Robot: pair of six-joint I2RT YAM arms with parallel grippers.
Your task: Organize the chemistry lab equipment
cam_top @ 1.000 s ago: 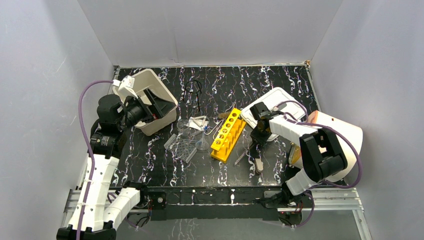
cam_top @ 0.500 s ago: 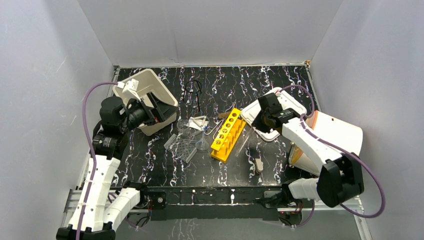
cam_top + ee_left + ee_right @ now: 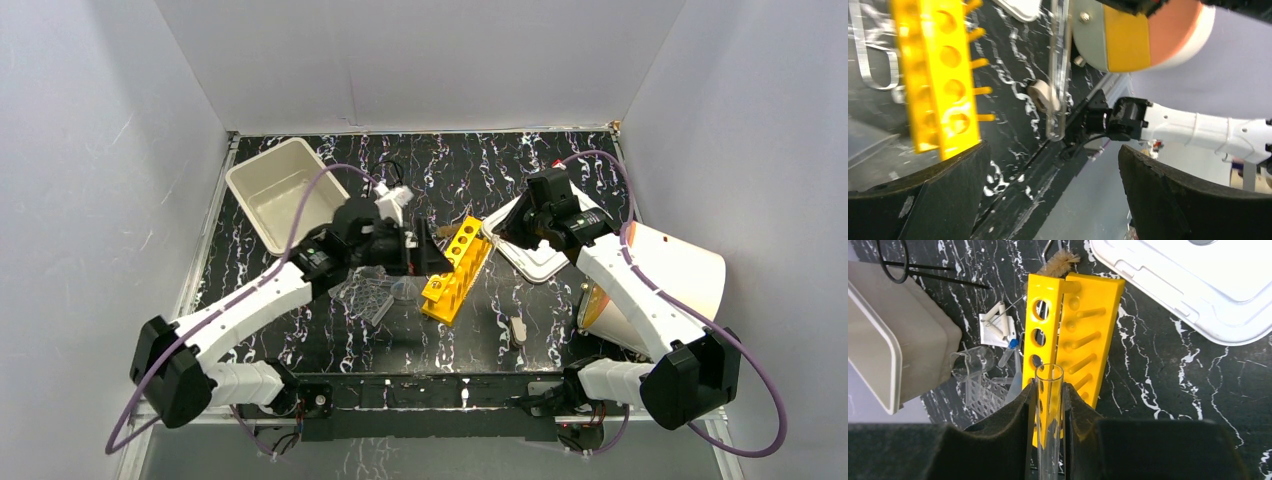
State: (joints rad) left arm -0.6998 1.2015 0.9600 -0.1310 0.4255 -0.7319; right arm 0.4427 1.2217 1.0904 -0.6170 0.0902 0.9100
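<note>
1. The yellow six-hole tube rack [image 3: 456, 268] lies aslant on the black marbled table [image 3: 470, 170].
2. The right gripper [image 3: 1049, 410] is clenched on a clear test tube [image 3: 1049, 380]. In the right wrist view the tube's open mouth lines up with the rack's row of holes. From above, this gripper hangs just right of the rack's far end.
3. The left gripper [image 3: 1053, 200] is spread wide with nothing between its fingers [image 3: 933, 200]. It sits just left of the rack, with the rack's near end beside one finger.
4. In the left wrist view a clear tube [image 3: 1058, 75] shows right of the rack, by a pale stopper [image 3: 1044, 96]. Whether this is the held tube cannot be told.
5. Left of the rack are a clear ridged tray [image 3: 365, 298], a small beaker [image 3: 968, 365] and a blue-capped vial [image 3: 1009, 351].
6. A bristle brush [image 3: 1060, 262] touches the rack's far end, and a black wire loop [image 3: 893, 260] lies beyond it.
7. The beige bin [image 3: 280, 190] stands well left of the rack. The white lid [image 3: 545, 255] and the orange-faced cylinder [image 3: 670, 280] are to its right.
</note>
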